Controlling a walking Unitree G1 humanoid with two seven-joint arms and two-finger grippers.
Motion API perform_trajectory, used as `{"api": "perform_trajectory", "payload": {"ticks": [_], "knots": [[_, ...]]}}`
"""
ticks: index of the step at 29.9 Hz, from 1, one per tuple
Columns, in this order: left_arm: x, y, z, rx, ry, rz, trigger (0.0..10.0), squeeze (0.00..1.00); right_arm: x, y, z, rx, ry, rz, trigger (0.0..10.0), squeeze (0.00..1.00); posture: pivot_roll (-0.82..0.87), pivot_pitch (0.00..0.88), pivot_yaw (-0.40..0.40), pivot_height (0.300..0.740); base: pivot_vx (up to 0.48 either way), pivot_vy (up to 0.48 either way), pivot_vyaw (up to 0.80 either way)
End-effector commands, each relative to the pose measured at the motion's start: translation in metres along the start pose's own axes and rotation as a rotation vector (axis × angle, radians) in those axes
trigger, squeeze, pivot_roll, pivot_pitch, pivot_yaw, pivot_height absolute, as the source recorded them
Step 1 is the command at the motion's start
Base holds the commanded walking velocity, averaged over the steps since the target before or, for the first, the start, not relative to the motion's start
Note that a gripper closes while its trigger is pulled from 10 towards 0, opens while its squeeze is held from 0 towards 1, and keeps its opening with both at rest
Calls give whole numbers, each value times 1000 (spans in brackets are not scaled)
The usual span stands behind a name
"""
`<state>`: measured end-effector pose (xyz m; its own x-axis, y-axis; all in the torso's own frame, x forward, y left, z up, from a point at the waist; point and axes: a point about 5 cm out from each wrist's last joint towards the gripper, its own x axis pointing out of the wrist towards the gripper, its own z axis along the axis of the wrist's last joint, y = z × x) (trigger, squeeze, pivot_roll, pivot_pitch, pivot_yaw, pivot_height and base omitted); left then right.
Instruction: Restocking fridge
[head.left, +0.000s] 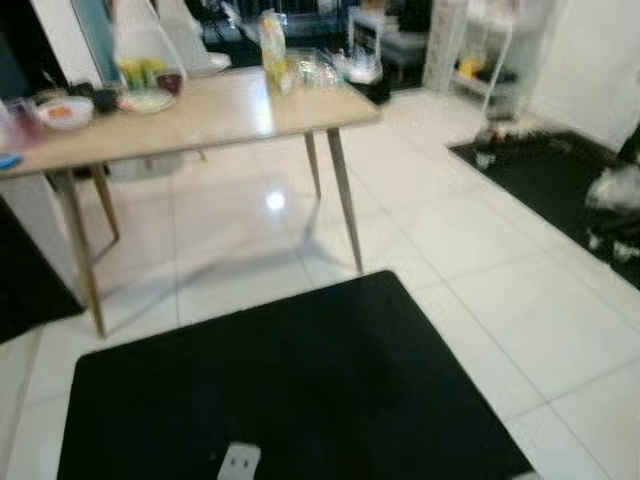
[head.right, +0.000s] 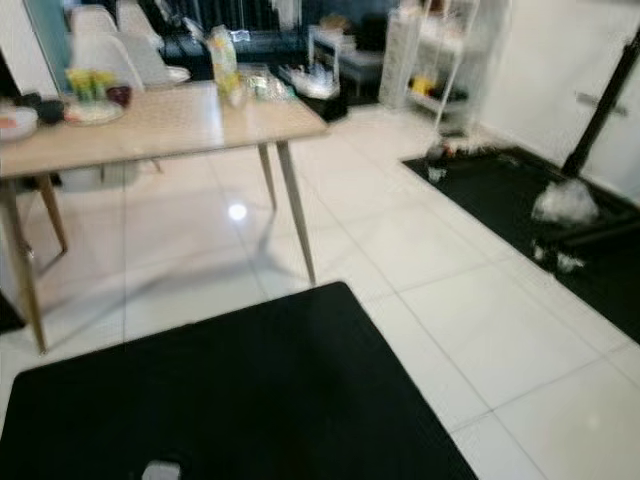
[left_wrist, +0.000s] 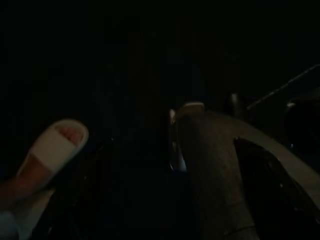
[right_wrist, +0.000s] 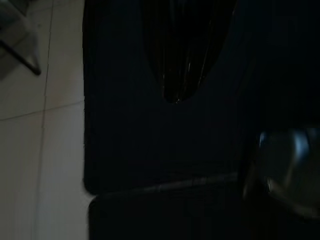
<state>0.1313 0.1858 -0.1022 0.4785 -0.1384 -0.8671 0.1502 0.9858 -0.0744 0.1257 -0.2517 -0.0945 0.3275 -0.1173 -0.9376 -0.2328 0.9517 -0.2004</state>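
A light wooden table (head.left: 230, 112) stands ahead on the left. On it are a yellow packet (head.left: 272, 45), clear packs (head.left: 318, 70), a plate with yellow bottles (head.left: 145, 82) and a bowl (head.left: 65, 112). My left arm moves in the dark. My right gripper (right_wrist: 174, 97) hangs low over a black mat (right_wrist: 150, 150), its fingers together with nothing in them.
A large black floor mat (head.left: 290, 390) lies right in front, with a small white tag (head.left: 239, 462) on it. White tiles spread beyond. Another dark mat with clutter (head.right: 560, 210) lies at the right, and white shelves (head.right: 430, 60) stand at the back. A person's foot in a white slipper (left_wrist: 50, 150) is near my left arm.
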Motion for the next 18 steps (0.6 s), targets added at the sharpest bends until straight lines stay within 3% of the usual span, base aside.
{"api": "perform_trajectory", "payload": {"ticks": [1,8,18], "knots": [[-2,-1,-10,1,46,-2,10000,0,0,4,-8,-15,29,8,10000,0,23,0,-26,740,337,0,0],[-2,2,-8,-4,38,7,10000,0,2,8,5,-4,2,15,10000,0,39,0,-29,740,339,0,0],[-4,7,-12,-7,48,17,10000,0,1,11,-3,-8,19,25,10000,0,38,0,-29,740,338,0,0]]}}
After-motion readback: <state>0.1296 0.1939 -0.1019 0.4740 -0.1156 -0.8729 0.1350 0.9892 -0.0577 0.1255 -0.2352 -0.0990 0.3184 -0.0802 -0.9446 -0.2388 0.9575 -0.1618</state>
